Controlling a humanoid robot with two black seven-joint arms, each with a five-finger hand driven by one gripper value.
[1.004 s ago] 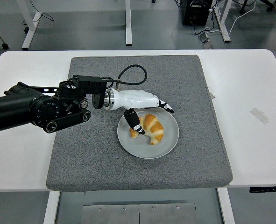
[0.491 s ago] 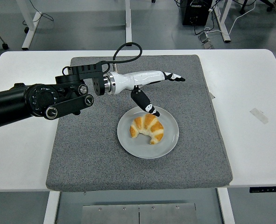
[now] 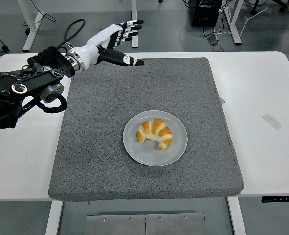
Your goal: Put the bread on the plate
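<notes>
Bread (image 3: 154, 134), a croissant, is lying on the grey plate (image 3: 177, 150), roughly centred and a bit toward the plate's left half, fully inside the rim. The plate is sitting on the grey mat (image 3: 105, 147) that is covering the middle of the white surface (image 3: 261, 147). The left robot hand (image 3: 114, 43) is hovering up at the mat's far left corner, well apart from plate and bread, fingers spread and holding nothing, thumb pointing out toward the mat's far edge. The right arm is not showing. Judging by the layout, the placing looks done, so the risks are small. The main one: if the arm is swinging back low across the mat, the spread fingers or the forearm could be clipping the plate rim and sliding it or knocking the bread off. The black cable (image 3: 72, 30) looping off the wrist could also be snagging on the arm's own joints. The bread is resting curved side up and looking stable, so rolling off by itself seems unlikely. A bit of a person is showing at the far left edge, hard to tell more.
</notes>
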